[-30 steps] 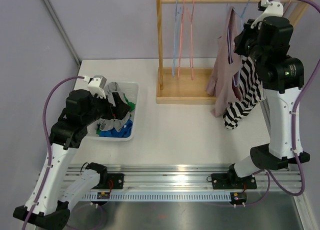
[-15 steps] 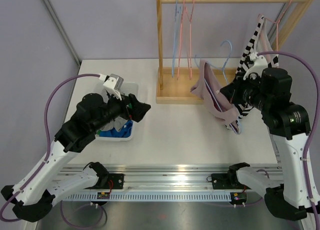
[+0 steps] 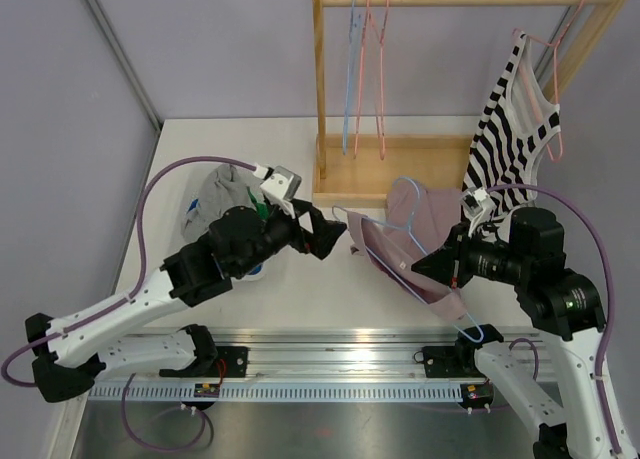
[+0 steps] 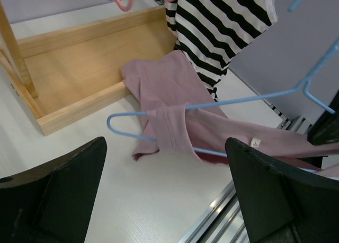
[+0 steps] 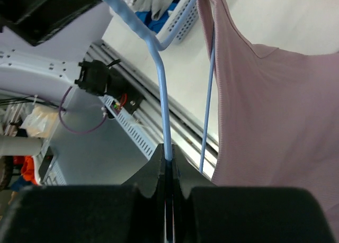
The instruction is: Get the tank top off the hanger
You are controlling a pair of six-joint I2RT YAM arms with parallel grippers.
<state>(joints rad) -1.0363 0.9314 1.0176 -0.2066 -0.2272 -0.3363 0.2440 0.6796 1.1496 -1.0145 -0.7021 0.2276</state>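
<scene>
A pink tank top hangs on a light blue hanger, low over the table in front of the rack. My right gripper is shut on the hanger's wire, and the pink fabric drapes to its left. My left gripper is open just left of the garment and touches nothing. In the left wrist view the tank top and hanger lie ahead of the wide-apart fingers.
A wooden rack stands at the back with empty hangers and a black-and-white striped top on a pink hanger. A white basket of clothes sits at the left. The metal rail runs along the near edge.
The right arm has pulled the blue hanger with the pink top off the rack and down towards the table's front. The left arm has swung from the basket to the centre.
</scene>
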